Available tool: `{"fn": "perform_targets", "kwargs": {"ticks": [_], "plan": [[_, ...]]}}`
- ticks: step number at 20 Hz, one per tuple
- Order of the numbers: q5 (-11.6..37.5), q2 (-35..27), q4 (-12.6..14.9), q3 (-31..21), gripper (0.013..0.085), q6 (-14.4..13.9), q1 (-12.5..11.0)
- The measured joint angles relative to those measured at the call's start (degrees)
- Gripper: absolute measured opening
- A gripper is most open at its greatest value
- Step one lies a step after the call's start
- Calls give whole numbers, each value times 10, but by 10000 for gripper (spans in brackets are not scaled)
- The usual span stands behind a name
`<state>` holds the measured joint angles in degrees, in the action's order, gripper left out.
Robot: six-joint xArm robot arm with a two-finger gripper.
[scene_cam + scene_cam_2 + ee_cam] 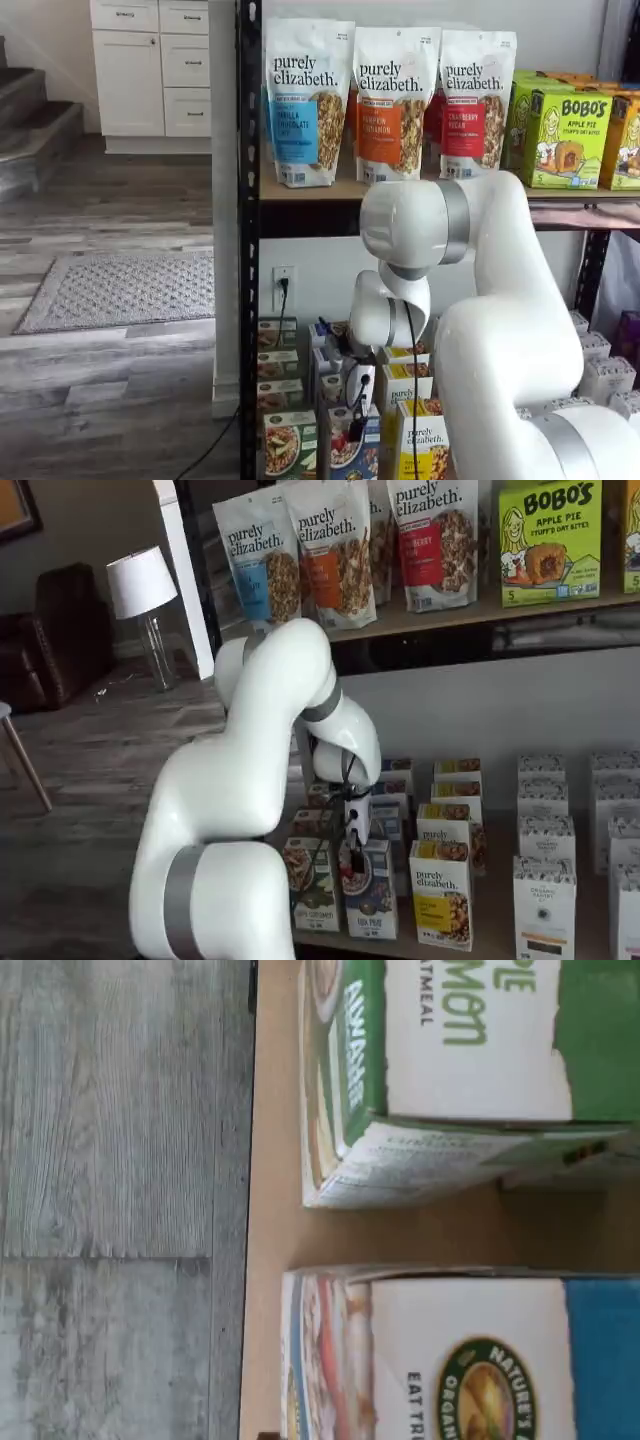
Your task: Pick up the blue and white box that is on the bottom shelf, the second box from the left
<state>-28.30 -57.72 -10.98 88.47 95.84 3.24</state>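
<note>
Blue and white box (369, 888) on bottom shelf (480, 942)

In the wrist view, the green-fronted box (450, 1070) shows the letters "ATMEAL" in part, and the blue and white box (470, 1360) carries a round seal reading "NATURE'S" and "ORGAN", cut off at the edge. In both shelf views the granola bags (305, 100) on the upper tier read "purely elizabeth." The green carton (535, 540) reads "BOBO'S APPLE PIE". A yellow box (442, 895) on the bottom shelf (490, 942) also reads "purely elizabeth."
</note>
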Motion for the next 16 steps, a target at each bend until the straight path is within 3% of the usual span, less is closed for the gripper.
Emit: {"fn": "perform_targets", "kwargs": {"ticks": [9,16], "plan": [[-2,-4,26,-4,850,-23,1],[2,1,19,-13,850,-17,2]]}}
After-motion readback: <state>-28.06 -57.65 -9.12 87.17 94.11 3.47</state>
